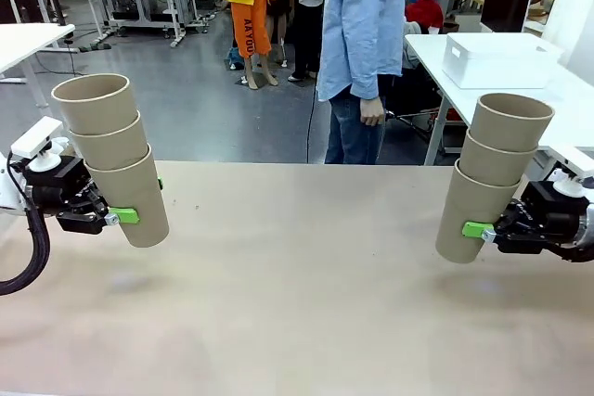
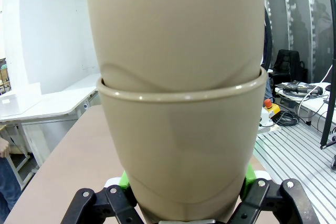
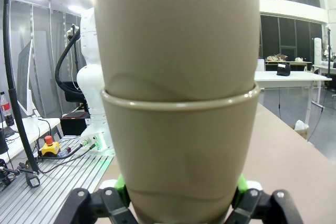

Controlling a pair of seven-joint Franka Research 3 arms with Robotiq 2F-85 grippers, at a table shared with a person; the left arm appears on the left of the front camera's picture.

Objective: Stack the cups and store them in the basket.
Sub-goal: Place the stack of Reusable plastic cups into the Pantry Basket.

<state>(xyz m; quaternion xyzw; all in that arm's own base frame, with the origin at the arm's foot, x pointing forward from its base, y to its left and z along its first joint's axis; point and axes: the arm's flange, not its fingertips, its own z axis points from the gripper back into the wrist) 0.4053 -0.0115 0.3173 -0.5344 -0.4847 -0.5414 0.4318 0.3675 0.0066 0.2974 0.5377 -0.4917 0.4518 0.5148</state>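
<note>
Front view: at 9 o'clock the left end effector [image 1: 139,201] was clamped on the bottom of a three-cup stack [image 1: 109,150], tilted and held off the surface [image 1: 306,303]. At 3 o'clock the right end effector [image 1: 475,222] gripped a second stack [image 1: 497,169] of three.

Left wrist view: the left end effector [image 2: 186,198] pinched the lowest cup [image 2: 178,145].

Right wrist view: the right end effector [image 3: 181,198] squeezed its bottom cup [image 3: 178,145] at 6 o'clock.

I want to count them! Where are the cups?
Front view: three stacked cups in the left gripper at the table's left, three more in the right gripper at its right.
</note>
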